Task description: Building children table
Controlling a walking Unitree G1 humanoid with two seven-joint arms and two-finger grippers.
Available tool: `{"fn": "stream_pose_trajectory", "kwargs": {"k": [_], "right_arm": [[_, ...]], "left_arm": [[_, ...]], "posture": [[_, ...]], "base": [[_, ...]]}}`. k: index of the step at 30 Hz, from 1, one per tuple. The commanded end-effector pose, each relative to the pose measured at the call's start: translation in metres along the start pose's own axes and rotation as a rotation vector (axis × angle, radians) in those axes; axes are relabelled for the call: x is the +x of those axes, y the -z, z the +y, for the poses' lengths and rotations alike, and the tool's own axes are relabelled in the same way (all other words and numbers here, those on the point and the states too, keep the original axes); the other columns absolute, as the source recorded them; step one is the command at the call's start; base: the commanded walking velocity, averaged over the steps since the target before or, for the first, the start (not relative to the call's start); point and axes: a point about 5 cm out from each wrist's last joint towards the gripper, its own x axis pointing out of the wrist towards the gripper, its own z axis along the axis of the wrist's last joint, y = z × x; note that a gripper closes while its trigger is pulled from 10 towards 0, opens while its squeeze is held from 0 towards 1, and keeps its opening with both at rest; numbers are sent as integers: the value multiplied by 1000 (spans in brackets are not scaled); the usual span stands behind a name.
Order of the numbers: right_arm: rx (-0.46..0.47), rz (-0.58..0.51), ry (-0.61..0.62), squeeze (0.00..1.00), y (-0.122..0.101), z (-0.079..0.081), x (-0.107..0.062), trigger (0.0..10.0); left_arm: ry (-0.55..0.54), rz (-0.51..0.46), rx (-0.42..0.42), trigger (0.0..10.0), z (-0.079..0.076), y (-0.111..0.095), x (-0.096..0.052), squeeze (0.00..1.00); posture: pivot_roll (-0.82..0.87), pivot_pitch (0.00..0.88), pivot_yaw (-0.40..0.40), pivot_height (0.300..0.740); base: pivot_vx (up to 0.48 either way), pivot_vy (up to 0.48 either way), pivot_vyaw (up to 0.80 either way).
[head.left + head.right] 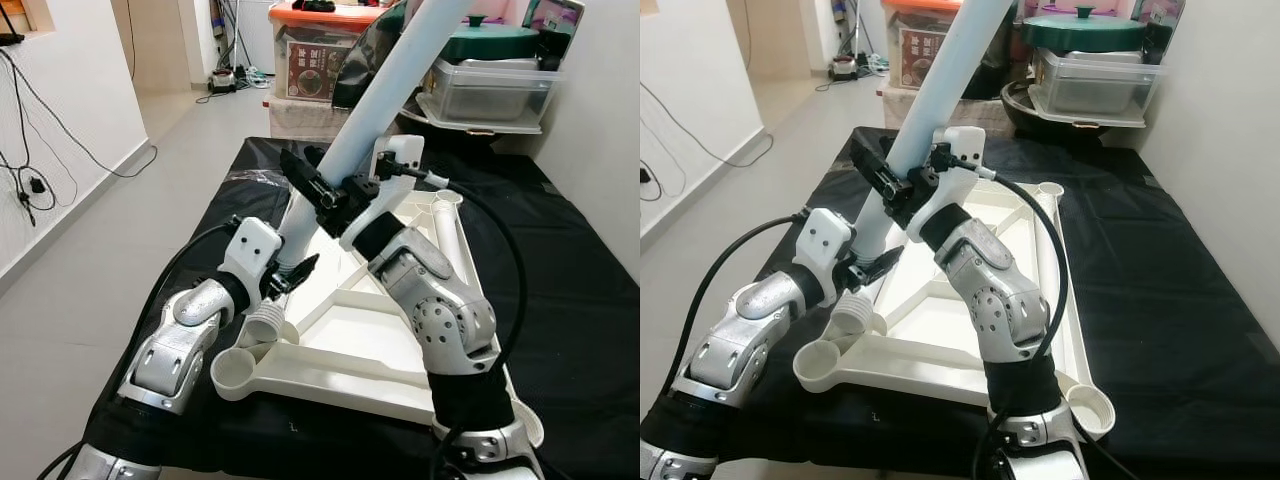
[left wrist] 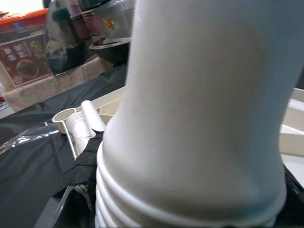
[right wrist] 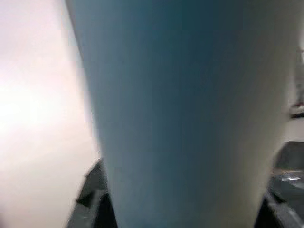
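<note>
Nearest me, at six o'clock, lies the upturned white tabletop frame (image 1: pixel 330 375), its corner socket (image 1: pixel 237 368) empty. No leg is seated yet; another leg (image 1: pixel 452 235) lies in the frame at one o'clock. Both grippers pinch the pale blue table leg (image 1: pixel 385 95): left gripper (image 1: pixel 290 272) on its threaded end (image 1: pixel 263 325), right gripper (image 1: pixel 318 185) higher up. That end hangs tilted just above the socket.

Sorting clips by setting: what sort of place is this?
Probably a home room used for storage: tiled floor, stacked plastic bins, a lidded pot, and loose wall cables.
</note>
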Motion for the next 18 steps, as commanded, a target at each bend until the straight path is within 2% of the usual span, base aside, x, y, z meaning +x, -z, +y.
{"fn": "stream_pose_trajectory", "kwargs": {"k": [1,2,3,4,5,8,9,11,14,16,18], "right_arm": [[25,34,-134,816,8,23,7,10000],[25,34,-134,816,8,23,7,10000],[35,25,-135,1000,7,22,7,10000],[35,25,-135,1000,7,22,7,10000],[28,21,-135,1000,6,21,6,10000],[19,20,-144,1000,4,20,6,10000],[16,4,-190,0,-2,18,3,10000],[10,-19,-271,0,-12,15,-4,10000],[6,-27,-300,0,-16,14,-6,10000],[-22,-29,-361,0,-26,3,-14,10000],[-30,-29,-373,0,-29,0,-15,10000]], "left_arm": [[28,-16,17,0,-5,-8,6,0],[28,-16,17,0,-5,-8,6,0],[37,-10,16,8667,-7,-8,6,0],[37,-10,16,8667,-7,-8,6,0],[71,-12,5,10000,-10,-8,5,0],[119,-24,-14,10000,-14,-10,2,0],[181,-33,-17,10000,-18,-11,-4,0],[273,-33,-17,10000,-25,-11,-14,0],[304,-28,-16,10000,-27,-10,-17,0],[421,-10,-30,10000,-38,-7,-34,0],[449,-6,-34,10000,-41,-7,-38,0]], "posture": [[32,0,-58,740],[32,0,-58,740],[33,0,-59,740],[33,0,-59,740],[34,0,-60,740],[33,0,-58,740],[35,0,-59,740],[36,0,-60,740],[36,0,-60,740],[41,0,-62,740],[41,0,-62,740]], "base": [[0,0,0],[0,0,0],[0,0,0],[0,0,0],[0,0,0],[0,0,0],[0,0,0],[0,0,0],[0,0,0],[0,0,0],[0,0,0]]}}
